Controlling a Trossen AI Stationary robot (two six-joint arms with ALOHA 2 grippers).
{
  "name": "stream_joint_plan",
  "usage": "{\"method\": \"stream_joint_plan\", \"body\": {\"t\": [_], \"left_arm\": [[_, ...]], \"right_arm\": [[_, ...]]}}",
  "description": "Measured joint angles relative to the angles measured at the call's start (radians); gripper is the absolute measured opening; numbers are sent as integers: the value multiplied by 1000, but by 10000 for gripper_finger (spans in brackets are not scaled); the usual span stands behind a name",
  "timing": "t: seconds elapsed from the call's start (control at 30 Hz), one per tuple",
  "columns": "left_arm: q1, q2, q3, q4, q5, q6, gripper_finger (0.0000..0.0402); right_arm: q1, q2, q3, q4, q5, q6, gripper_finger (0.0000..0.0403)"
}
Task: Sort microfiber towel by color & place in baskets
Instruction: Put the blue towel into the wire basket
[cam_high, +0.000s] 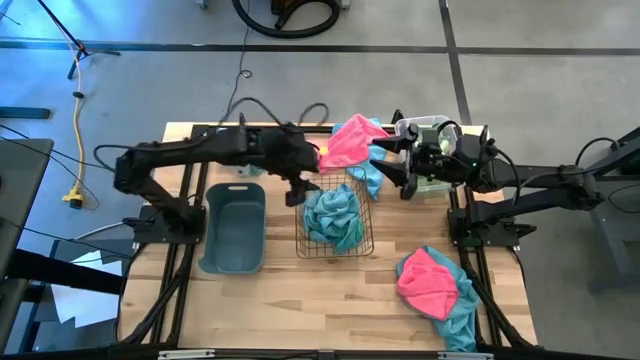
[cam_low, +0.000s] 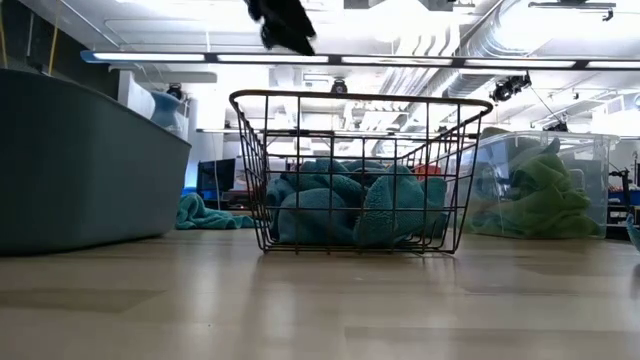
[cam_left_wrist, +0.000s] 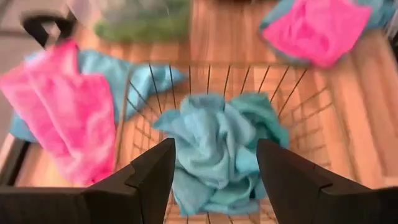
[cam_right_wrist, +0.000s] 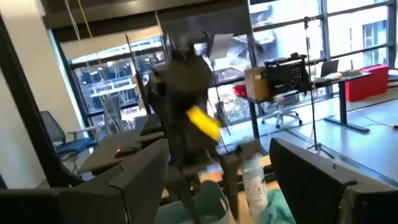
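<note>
Light wooden table (cam_high: 300, 300) on grey floor, left gripper (cam_left_wrist: 214, 171) spread and empty above copper wire basket (cam_high: 334, 215) holding teal towels (cam_left_wrist: 217, 146), right gripper (cam_right_wrist: 217, 174) spread near clear bin (cam_low: 540, 185) with green towel (cam_low: 535, 200), grey tub (cam_high: 233, 228) left, pink towels (cam_high: 430, 280) outside, office room behind.

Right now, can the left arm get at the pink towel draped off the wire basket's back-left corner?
Probably yes. The left gripper hovers open and empty over the wire basket, and the pink towel lies uncovered beside it. The right gripper is nearby and could crowd it.
</note>
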Motion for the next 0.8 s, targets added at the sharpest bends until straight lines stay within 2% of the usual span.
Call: {"method": "stream_joint_plan", "body": {"t": [0.2,0.5,0.63,0.8], "left_arm": [[-3,-169,-83,54,-2,-4,214],[-3,-404,-334,340,-5,-112,214],[-3,-472,-417,400,-57,-161,214],[-3,-508,-454,458,-81,-186,214]], "right_arm": [[0,18,0,3,3,-4,277],[0,44,0,53,3,-8,277],[0,51,0,57,3,-22,277],[0,52,0,77,3,-27,277]]}}
